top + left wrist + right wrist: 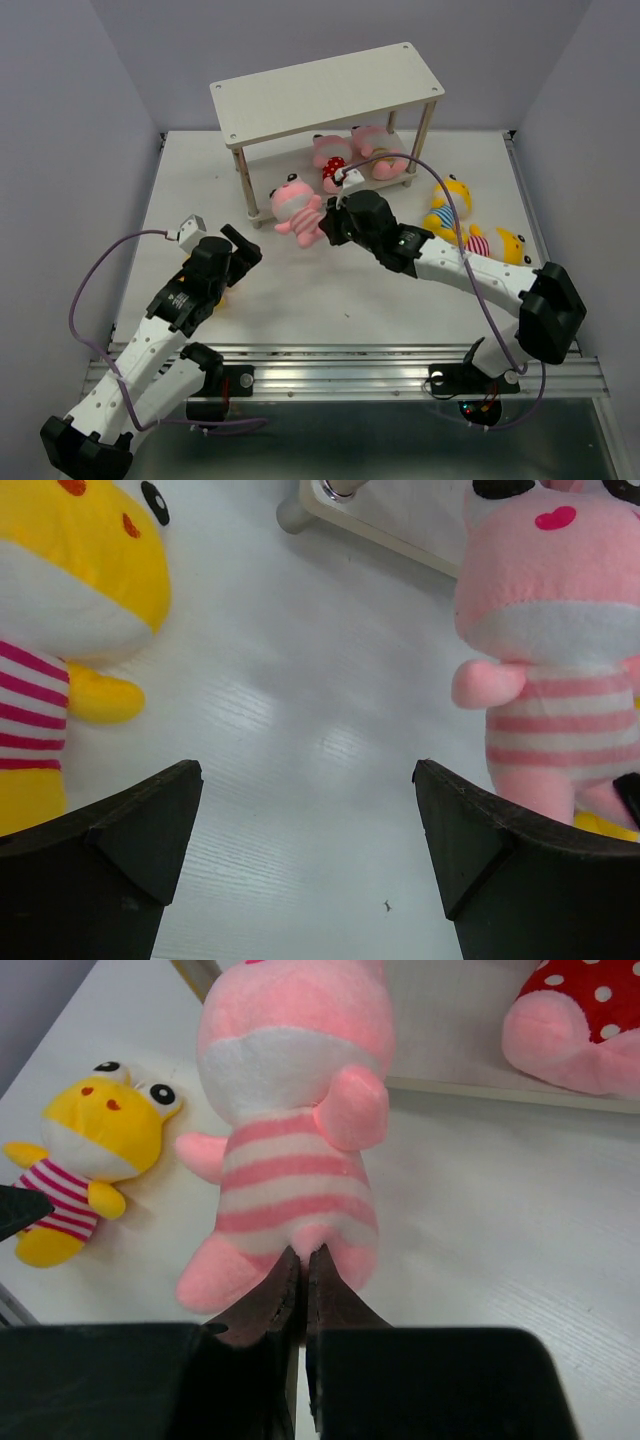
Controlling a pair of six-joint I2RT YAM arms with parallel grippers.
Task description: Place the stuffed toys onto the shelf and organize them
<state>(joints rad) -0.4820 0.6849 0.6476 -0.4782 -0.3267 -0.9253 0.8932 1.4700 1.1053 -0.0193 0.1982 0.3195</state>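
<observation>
My right gripper point(326, 224) point(303, 1256) is shut on the bottom edge of a pink striped toy point(296, 206) point(290, 1130), pinching its fabric. This toy is just in front of the shelf point(325, 88), near its front left leg. Two more pink toys, one in red polka dots point(333, 158) point(580, 1020) and one beside it point(383, 152), lie on the shelf's lower board. To the right, two yellow toys point(450, 205) point(503, 245) lie on the table. My left gripper point(245, 250) point(305, 770) is open over bare table. A yellow striped toy point(60, 610) point(75, 1155) lies to its left and the held pink toy point(550, 650) to its right.
The white table point(300, 300) is walled in by grey panels, with a metal rail point(350, 370) along the near edge. The shelf's top board carries nothing. A shelf leg point(297, 515) shows at the top of the left wrist view.
</observation>
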